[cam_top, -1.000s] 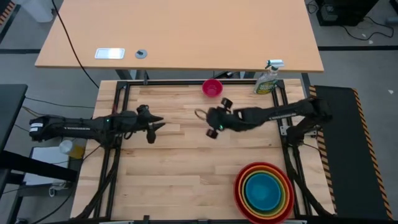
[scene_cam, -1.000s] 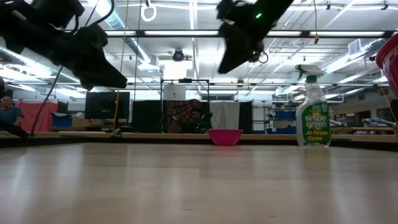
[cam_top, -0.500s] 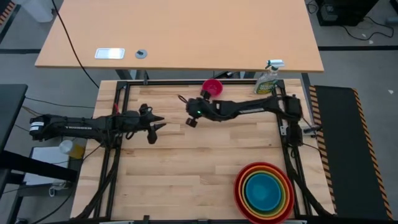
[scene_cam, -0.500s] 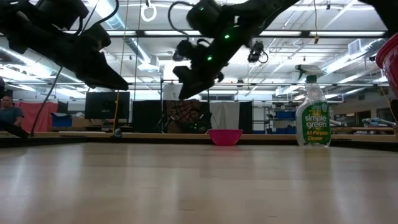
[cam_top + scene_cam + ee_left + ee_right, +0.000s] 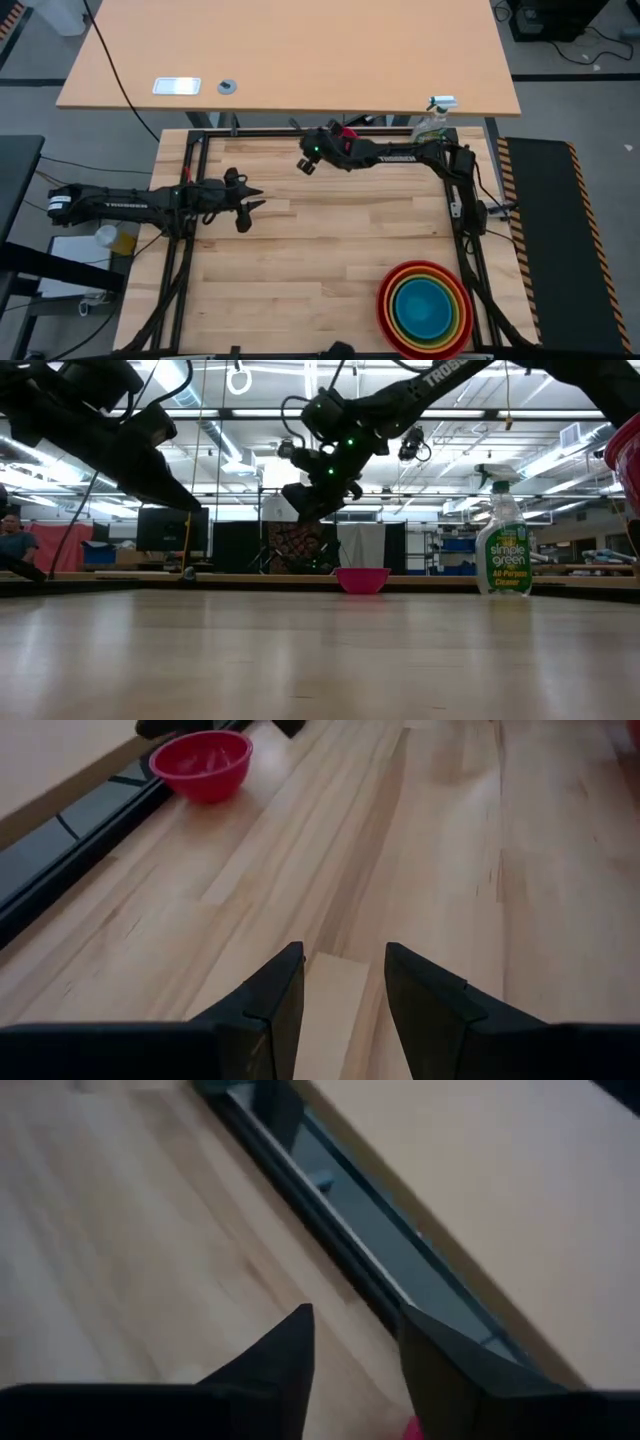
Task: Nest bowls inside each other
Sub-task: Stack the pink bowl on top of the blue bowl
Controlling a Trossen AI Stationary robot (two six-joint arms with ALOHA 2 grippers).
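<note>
The small pink bowl (image 5: 363,580) stands on its base near the table's far edge. In the high view the right arm's wrist covers it except for a sliver (image 5: 347,130). My right gripper (image 5: 305,162) hangs open in the air just left of the bowl, holding nothing, and points toward the far edge. The red, orange, lime green and blue bowls (image 5: 424,308) sit nested at the near right corner. My left gripper (image 5: 246,206) waits open over the table's left half, pointing right across the table's middle.
A clear spray bottle (image 5: 432,125) with a white trigger stands at the far right, close to the right arm. A black frame rail (image 5: 330,1240) runs along the table's far edge, with a second tabletop (image 5: 300,50) beyond it. Bare wood lies in the middle.
My right gripper has swung from the table's middle toward the left, then toward the far edge, sinking a little. It now hangs by the pink bowl, and its arm covers the bowl in the high view. The bowls have not moved.
</note>
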